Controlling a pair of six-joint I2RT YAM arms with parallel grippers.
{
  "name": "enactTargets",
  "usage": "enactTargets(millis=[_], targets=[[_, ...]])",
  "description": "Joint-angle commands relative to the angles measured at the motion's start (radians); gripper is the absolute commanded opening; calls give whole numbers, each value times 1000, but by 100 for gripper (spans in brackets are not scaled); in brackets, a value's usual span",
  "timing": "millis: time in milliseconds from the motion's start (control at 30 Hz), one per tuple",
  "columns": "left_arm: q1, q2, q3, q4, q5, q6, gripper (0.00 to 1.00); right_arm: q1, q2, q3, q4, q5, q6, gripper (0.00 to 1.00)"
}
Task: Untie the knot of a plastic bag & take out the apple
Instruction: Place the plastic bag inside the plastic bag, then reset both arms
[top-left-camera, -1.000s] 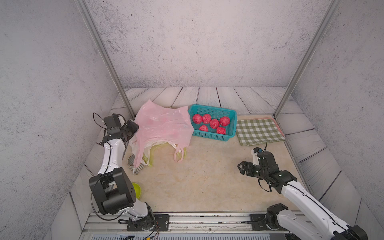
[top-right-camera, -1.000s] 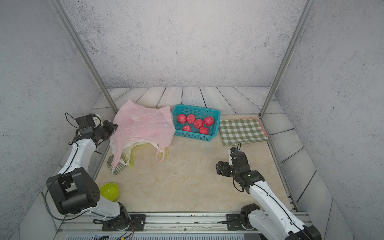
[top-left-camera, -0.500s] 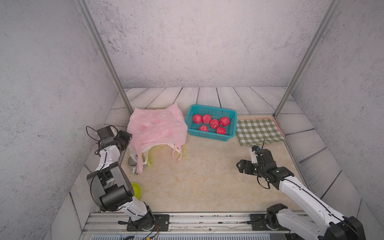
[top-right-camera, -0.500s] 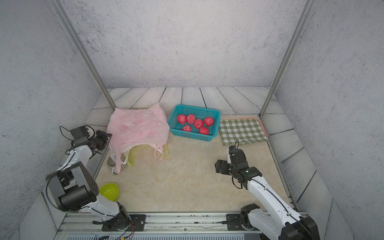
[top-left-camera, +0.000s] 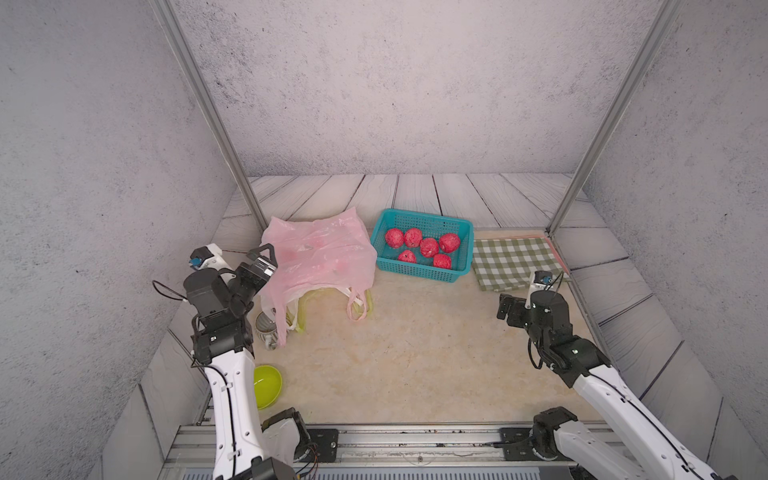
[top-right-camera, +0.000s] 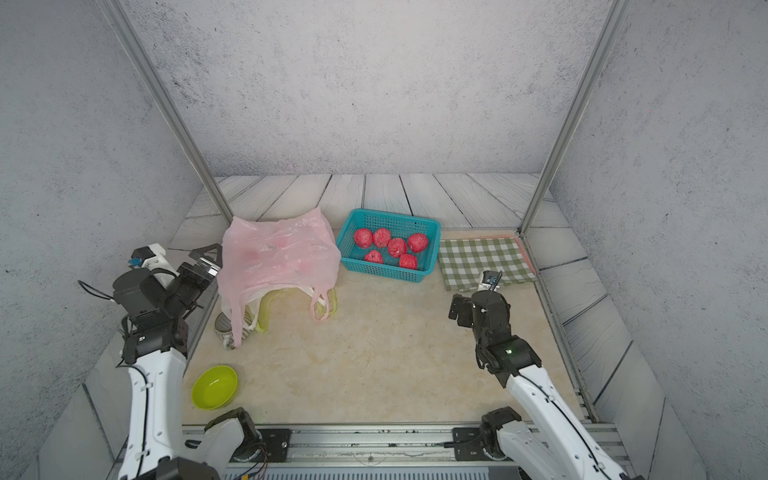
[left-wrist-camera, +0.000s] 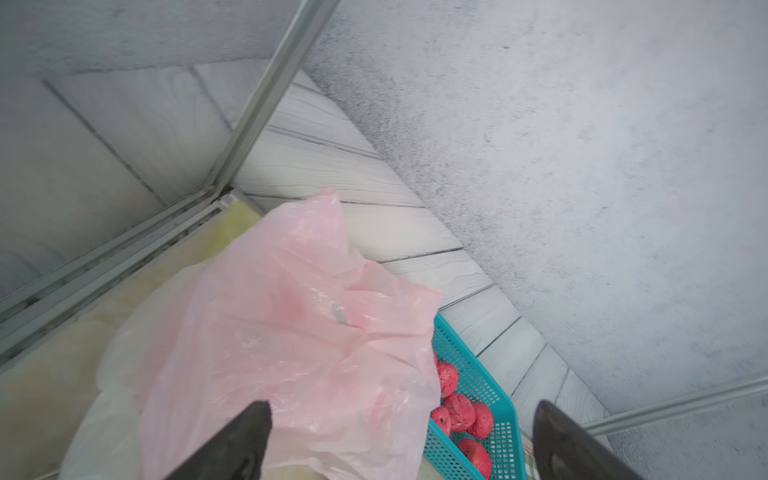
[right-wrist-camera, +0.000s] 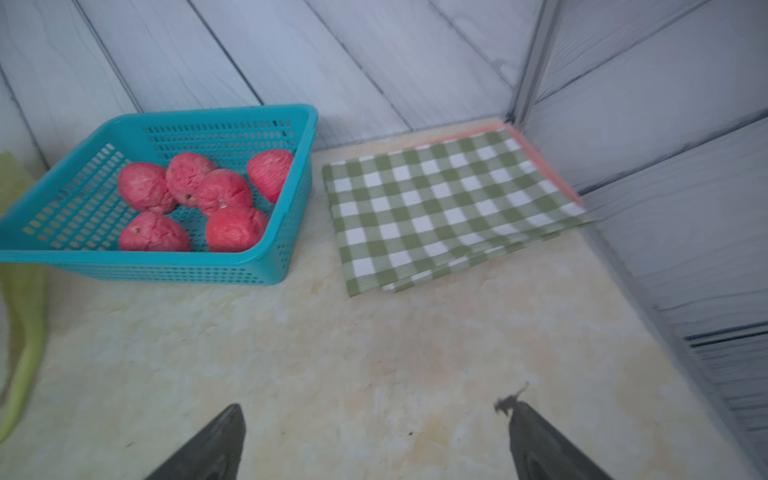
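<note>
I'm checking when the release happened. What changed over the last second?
The left gripper opened and let go of the bag, whose lifted corner sank back flat onto the pile beside the basket. The right gripper stayed open and empty, moving up and to the side. Basket, apples, cloth and bowl did not move.

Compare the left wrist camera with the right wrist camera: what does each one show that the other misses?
Only the left wrist view shows the pink bag, crumpled and filling much of the foreground. Only the right wrist view clearly shows the checked cloth, folded flat on the table. Both share the blue basket with the red apples inside it.
</note>
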Motion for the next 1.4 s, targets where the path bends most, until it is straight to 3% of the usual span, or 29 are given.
enactTargets(millis=[0, 67, 133, 233, 333, 500, 567, 667, 733, 800, 967, 1000, 1067, 1100, 1167, 1367], targets=[[-138, -25, -128, 20, -126, 139, 99, -4, -80, -188, 353, 192, -256, 99], [-202, -10, -243, 175, -153, 174, 99, -5, -82, -261, 470, 196, -291, 99], [-257, 29, -329, 318, -93, 334, 99, -7, -10, -312, 599, 197, -349, 99], [-318, 77, -416, 410, -130, 463, 99, -11, 142, -361, 796, 209, -355, 99], [-335, 118, -517, 553, -134, 616, 99, -38, 319, -427, 1106, 162, -360, 99], [-345, 176, -596, 788, -223, 692, 99, -105, 673, -395, 1413, 98, -328, 99], [-339, 229, -624, 866, -235, 726, 99, -144, 805, -369, 1489, 10, -323, 99], [-340, 248, -600, 867, -225, 767, 99, -151, 855, -305, 1429, -29, -345, 99], [-337, 290, -596, 885, -248, 808, 99, -184, 795, -229, 1197, -60, -295, 99], [-334, 350, -589, 872, -333, 772, 99, -227, 790, -130, 992, -92, -244, 99], [-318, 712, -635, 1347, -382, 714, 99, -273, 786, -110, 942, -154, -218, 99], [-306, 721, -624, 1348, -377, 701, 99, -273, 784, -111, 939, -155, -217, 99], [-285, 609, -506, 936, -339, 705, 99, -273, 785, -112, 944, -155, -217, 99], [-288, 649, -434, 849, -305, 719, 99, -272, 785, -110, 941, -154, -217, 99], [-268, 673, -474, 981, -275, 702, 99, -273, 785, -111, 941, -156, -217, 99], [-286, 645, -416, 824, -316, 717, 99, -273, 785, -110, 939, -153, -221, 99]])
